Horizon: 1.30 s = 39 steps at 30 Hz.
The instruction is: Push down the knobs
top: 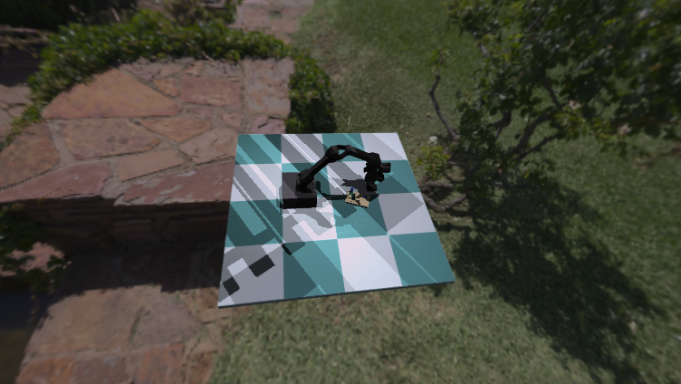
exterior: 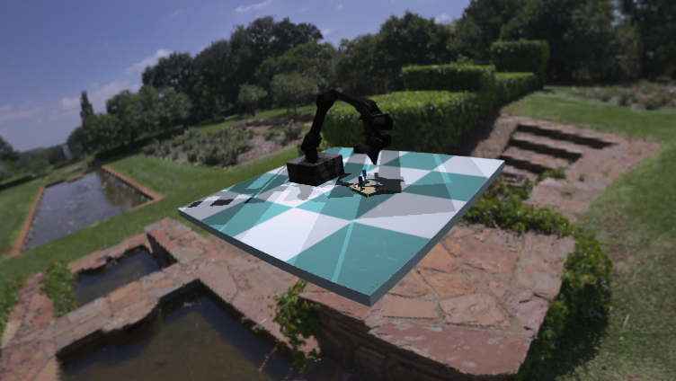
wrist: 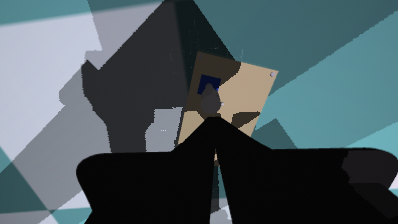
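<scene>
Fingers pressed together, empty, tips above the grey knob point(wrist: 211, 101).

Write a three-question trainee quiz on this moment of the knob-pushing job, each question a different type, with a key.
1. True or false: the jaws of the gripper are spread wide.
2. Multiple choice: in the wrist view, what lies just past the jaw tips? A) a grey knob on a blue potentiometer B) a bare corner of the circuit board C) the arm's base
3. Fill in: the tan board rests on the ____ and grey patterned table.

Key: 1 false, they are shut and hold nothing; 2 A; 3 teal.
</scene>
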Each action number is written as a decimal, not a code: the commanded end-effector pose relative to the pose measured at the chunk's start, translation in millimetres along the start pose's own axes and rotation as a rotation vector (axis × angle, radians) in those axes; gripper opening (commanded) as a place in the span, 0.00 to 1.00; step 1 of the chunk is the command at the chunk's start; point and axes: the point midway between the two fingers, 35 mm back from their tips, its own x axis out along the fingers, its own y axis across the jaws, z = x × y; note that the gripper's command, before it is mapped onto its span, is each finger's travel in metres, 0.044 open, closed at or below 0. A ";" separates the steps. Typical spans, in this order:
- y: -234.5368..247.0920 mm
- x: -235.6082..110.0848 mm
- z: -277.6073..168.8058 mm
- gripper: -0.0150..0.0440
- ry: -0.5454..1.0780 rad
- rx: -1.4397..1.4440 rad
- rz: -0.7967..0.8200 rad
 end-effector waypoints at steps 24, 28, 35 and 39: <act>0.4 5.1 -1.1 0.25 0.005 0.942 0.000; 0.5 5.5 -1.1 0.25 0.005 1.080 -0.001; 0.6 6.3 -1.1 0.25 0.005 1.320 -0.001; 0.5 6.8 -1.1 0.25 0.005 1.457 -0.002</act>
